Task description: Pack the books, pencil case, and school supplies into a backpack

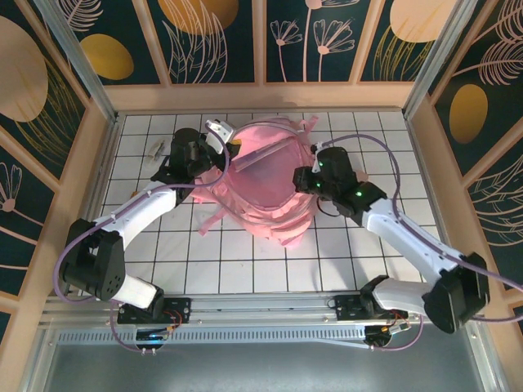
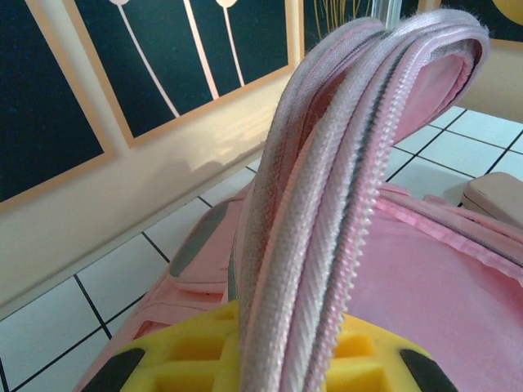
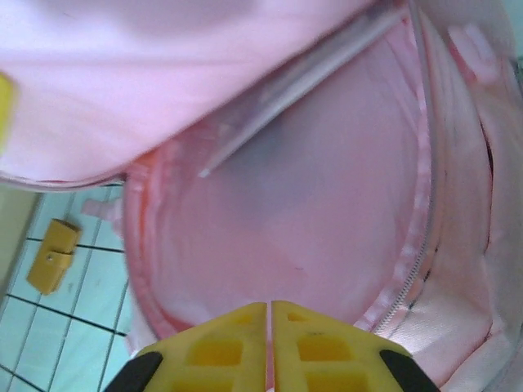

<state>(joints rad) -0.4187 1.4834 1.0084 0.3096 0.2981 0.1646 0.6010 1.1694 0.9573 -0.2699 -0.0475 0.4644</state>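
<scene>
Left claw clamped tight — right claw slightly open.

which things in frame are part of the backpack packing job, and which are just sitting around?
Job:
- backpack
- left gripper, jaws clamped on its zip rim
- right gripper, jaws slightly open by the bag's opening
- small grey-white piece
- small orange block, likely supplies

Lying about:
- tiled table
- patterned wall panels
</scene>
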